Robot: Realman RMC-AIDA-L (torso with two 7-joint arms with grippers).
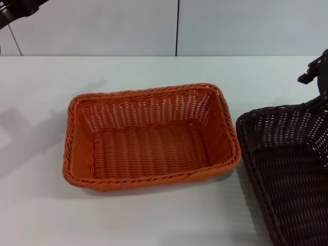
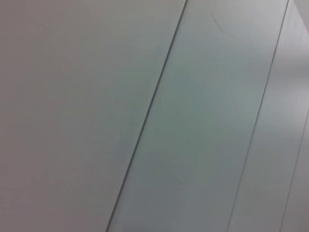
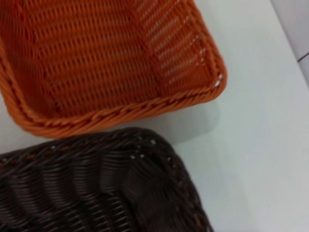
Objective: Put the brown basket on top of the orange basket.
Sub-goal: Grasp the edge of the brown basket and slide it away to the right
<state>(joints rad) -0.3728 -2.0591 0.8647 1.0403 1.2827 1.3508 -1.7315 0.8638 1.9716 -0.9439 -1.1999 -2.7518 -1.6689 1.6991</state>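
Note:
The orange basket (image 1: 151,138) stands empty in the middle of the white table and also shows in the right wrist view (image 3: 106,63). The brown basket (image 1: 287,169) is just to its right, partly cut off by the picture's edge, with a narrow gap between the two. Its rim fills the near part of the right wrist view (image 3: 87,188). My right gripper (image 1: 319,84) is at the brown basket's far rim and is open there. My left arm (image 1: 15,9) is parked high at the far left.
The white table (image 1: 154,215) spreads around both baskets. A pale panelled wall (image 1: 177,25) stands behind it, and the left wrist view shows only wall panels (image 2: 154,116).

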